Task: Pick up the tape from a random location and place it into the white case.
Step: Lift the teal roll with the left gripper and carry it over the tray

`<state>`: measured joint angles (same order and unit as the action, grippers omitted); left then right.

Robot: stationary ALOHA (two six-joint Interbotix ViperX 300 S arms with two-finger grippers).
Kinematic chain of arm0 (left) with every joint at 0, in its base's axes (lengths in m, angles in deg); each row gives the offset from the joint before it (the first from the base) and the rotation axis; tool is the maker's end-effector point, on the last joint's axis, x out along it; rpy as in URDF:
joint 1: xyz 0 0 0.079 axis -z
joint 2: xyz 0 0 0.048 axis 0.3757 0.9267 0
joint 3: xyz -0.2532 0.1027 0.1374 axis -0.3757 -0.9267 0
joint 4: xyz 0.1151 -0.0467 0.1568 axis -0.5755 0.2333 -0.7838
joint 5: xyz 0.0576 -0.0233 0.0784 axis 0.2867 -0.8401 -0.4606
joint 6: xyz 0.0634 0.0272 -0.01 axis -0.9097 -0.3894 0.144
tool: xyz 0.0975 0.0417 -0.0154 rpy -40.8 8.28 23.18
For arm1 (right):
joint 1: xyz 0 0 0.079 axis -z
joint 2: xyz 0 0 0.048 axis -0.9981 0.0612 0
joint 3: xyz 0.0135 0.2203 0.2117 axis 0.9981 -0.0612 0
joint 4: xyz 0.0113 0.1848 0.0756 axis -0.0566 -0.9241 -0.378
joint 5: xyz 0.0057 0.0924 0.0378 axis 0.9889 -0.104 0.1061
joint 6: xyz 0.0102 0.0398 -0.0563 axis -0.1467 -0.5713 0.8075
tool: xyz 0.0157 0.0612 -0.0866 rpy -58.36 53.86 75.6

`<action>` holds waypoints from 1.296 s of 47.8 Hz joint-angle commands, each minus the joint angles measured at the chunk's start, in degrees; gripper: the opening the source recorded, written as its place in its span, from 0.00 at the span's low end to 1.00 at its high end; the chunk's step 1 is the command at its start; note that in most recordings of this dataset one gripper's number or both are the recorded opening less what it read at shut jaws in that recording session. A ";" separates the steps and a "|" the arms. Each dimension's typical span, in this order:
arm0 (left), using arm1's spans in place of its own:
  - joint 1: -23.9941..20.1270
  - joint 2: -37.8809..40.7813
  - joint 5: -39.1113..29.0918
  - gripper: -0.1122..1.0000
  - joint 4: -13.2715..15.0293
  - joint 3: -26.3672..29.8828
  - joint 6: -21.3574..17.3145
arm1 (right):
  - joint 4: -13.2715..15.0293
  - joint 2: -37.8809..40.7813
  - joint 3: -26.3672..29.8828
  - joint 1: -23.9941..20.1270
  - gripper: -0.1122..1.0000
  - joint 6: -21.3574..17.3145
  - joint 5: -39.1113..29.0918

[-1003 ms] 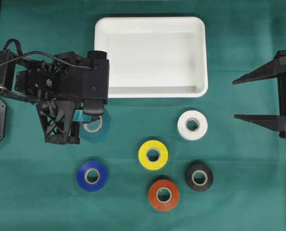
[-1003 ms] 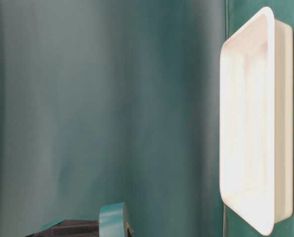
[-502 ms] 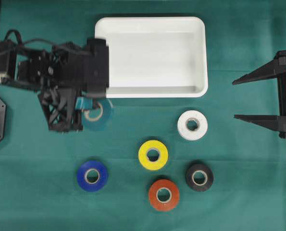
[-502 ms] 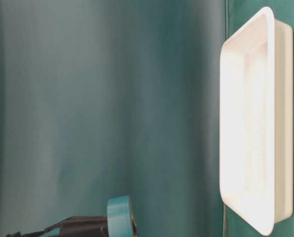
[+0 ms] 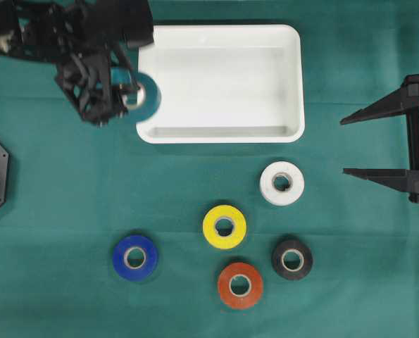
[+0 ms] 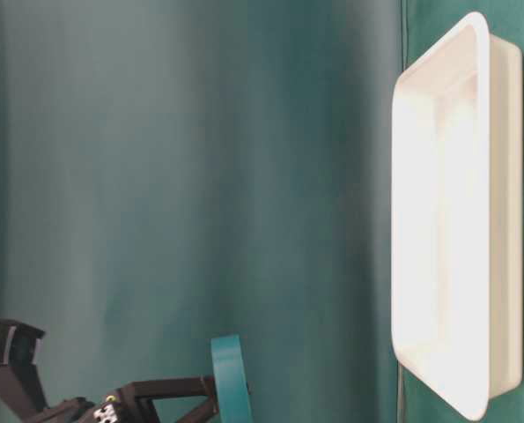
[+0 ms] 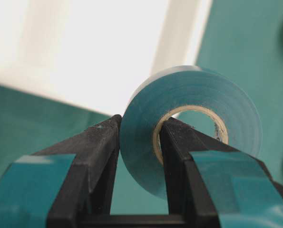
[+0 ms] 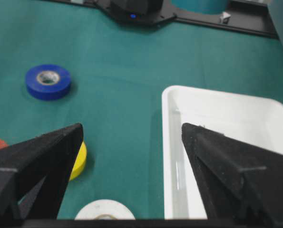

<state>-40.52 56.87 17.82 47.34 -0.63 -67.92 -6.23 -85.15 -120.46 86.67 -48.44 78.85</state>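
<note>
One teal tape roll (image 5: pixel 144 98) is pinched tight in the left gripper (image 5: pixel 128 96), up in the air at the white case's (image 5: pixel 223 134) near-left corner. Carrying step. Next, I think: move over the case's middle, then let go. Right gripper (image 5: pixel 382 144) waits beside the case, jaws wide, holding nothing.

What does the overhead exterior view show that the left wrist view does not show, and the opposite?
Only the overhead view shows the open right tool and the white, red and black tape rolls lying on the green cloth. Only the left wrist view shows the grip closely: one finger outside the roll's wall, the other through its core. Both show the left tool shut on the teal tape roll at the white case corner.
</note>
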 commanded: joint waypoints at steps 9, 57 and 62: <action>-3.78 -1.14 0.62 0.29 -0.09 0.26 -0.09 | 0.18 0.26 1.58 0.09 0.91 0.09 0.18; 0.26 19.42 4.31 0.29 -0.09 21.27 -2.37 | 0.97 0.18 1.76 0.09 0.91 0.26 -0.09; 0.26 20.30 4.22 0.29 -0.09 22.06 -2.37 | 1.05 0.18 1.76 0.09 0.91 0.26 -0.53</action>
<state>-40.26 77.61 21.87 47.34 19.32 -70.29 -5.26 -85.24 -120.37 86.67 -48.27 78.41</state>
